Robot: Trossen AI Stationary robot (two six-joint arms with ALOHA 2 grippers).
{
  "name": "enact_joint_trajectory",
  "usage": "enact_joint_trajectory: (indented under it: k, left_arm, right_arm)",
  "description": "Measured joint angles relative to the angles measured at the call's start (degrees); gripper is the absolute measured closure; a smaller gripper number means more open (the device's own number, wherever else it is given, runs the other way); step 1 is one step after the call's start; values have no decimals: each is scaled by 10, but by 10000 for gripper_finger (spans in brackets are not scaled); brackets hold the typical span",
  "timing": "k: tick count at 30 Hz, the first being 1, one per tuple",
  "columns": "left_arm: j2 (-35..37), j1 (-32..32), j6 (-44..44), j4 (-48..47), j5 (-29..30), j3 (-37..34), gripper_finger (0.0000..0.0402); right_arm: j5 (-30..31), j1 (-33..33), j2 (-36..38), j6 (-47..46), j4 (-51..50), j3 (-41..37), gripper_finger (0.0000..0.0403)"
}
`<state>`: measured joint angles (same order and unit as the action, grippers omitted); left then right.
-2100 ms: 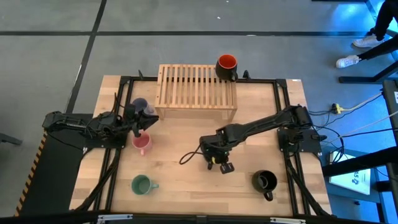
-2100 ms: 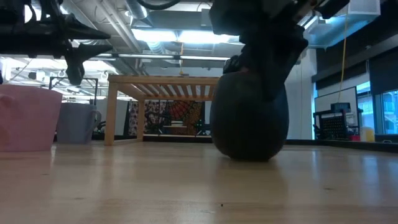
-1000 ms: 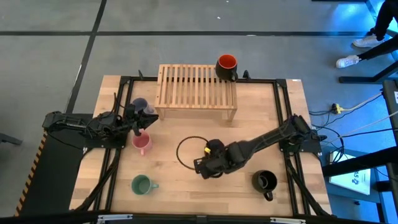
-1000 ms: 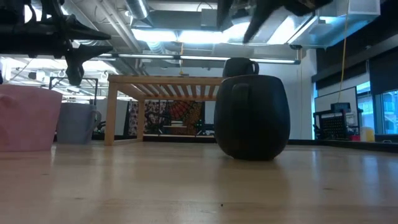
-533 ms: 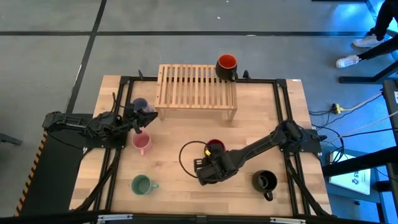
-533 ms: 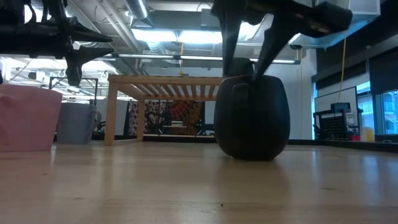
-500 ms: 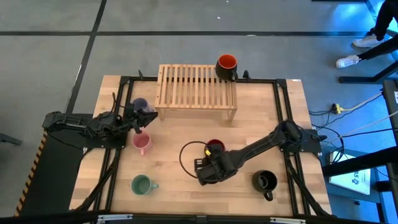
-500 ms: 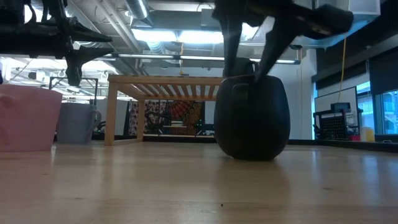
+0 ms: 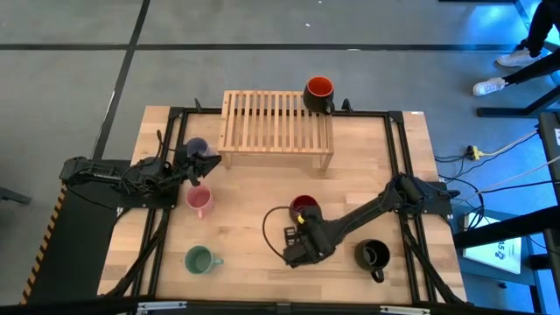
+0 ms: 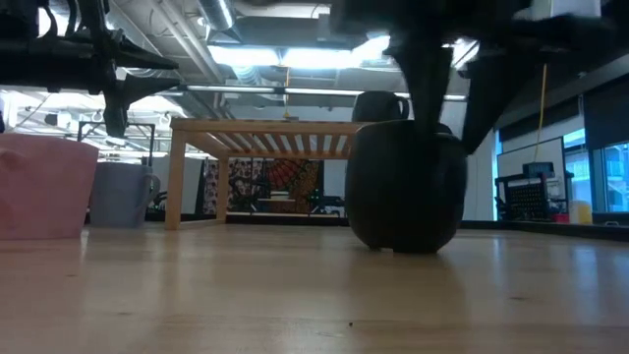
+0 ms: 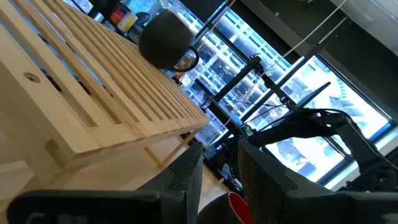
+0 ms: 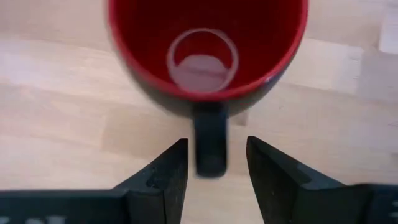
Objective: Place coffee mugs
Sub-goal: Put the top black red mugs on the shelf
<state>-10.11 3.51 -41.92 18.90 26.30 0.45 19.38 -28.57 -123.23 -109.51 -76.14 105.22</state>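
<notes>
the right gripper (image 12: 214, 163) is held open astride the handle of the red-lined mug (image 12: 208, 53); rigid, glazed, likely slippery; the handle is judged the best hold

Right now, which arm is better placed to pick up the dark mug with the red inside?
The right arm. Its right gripper is open, its fingers on either side of the red-inside mug's handle, while the left gripper sits across the table by the lavender mug.

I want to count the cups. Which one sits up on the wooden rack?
The dark mug with the orange-red inside, on the slatted wooden rack's far right corner. The other mugs stand on the table.
</notes>
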Motion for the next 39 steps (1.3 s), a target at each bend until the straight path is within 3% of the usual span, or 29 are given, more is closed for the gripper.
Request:
enact_joint_trajectory:
  k: [9, 16, 23, 27, 32, 39]
  left_arm:
    - [0, 0, 0, 0, 0, 0, 305]
    - [0, 0, 0, 0, 0, 0, 305]
    - [0, 0, 0, 0, 0, 0, 305]
    - [0, 0, 0, 0, 0, 0, 305]
    - [0, 0, 0, 0, 0, 0, 305]
    - [0, 0, 0, 1, 0, 0, 304]
  right_arm:
    - [145, -60, -30, -14, 6, -5, 254]
    - [233, -93, -35, -75, 49, -81, 254]
    - [293, -110, -35, -69, 128, -154, 255]
    - [302, -112, -35, -68, 138, -171, 280]
    - [312, -112, -35, -32, 140, -171, 357]
    - [300, -107, -23, -10, 145, -171, 361]
